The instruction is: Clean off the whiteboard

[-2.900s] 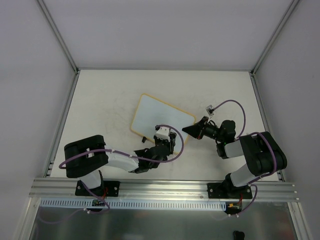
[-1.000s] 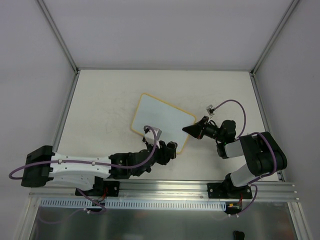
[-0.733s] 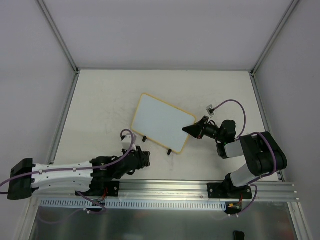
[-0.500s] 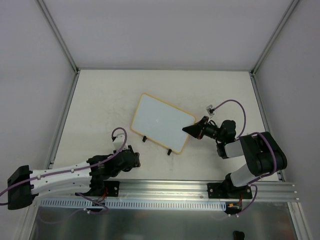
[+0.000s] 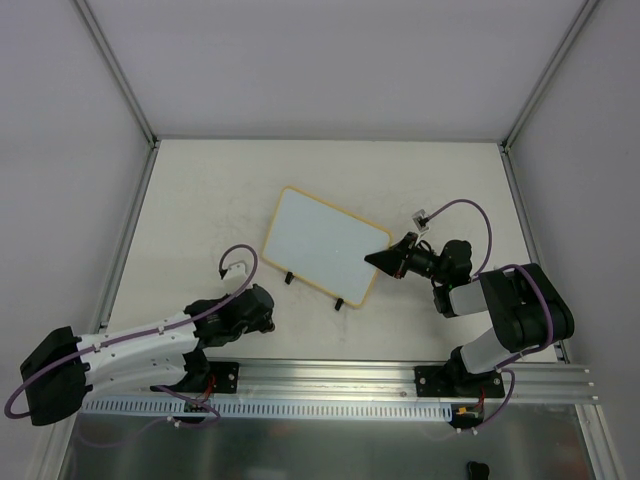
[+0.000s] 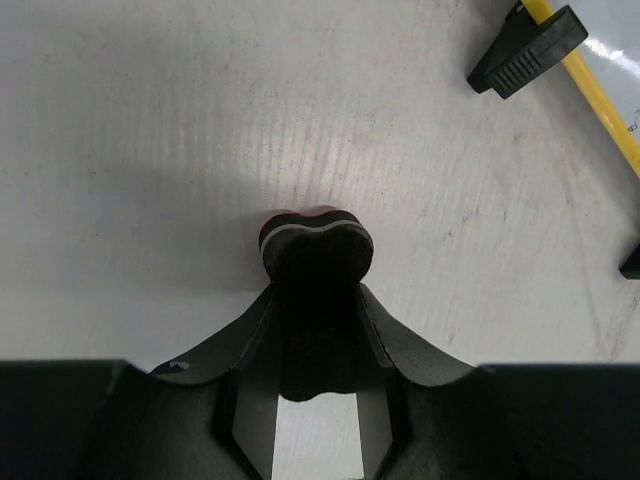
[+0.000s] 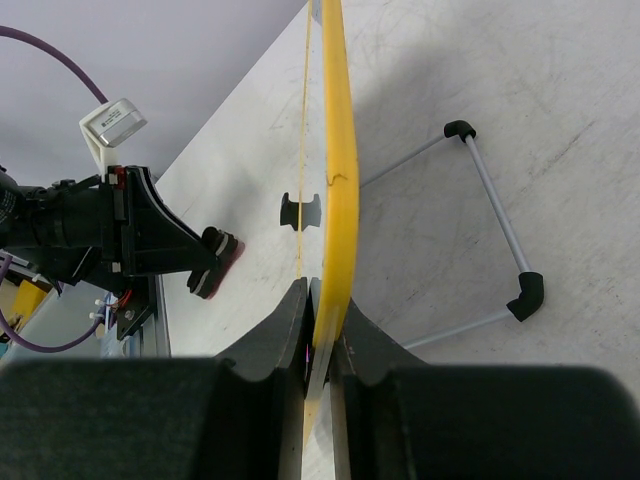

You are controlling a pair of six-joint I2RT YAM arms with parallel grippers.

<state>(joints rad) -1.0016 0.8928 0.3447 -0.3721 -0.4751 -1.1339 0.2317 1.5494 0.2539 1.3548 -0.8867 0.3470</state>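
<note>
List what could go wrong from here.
1. The right jaws pinch only the right edge of the whiteboard near one corner; a hard wipe could pivot it or pull it free.
2. The left jaws hold the eraser low over the table, off the board; moving in, it might catch a black clip foot or the rim.

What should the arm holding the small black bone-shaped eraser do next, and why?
Probably lower the left pincer a touch and open it, leaving the small black bone-shaped eraser on the white table. From above, the white orange-framed whiteboard looks blank, the eraser sits off it near the tabletop, and the right pincer grips the board's edge.
</note>
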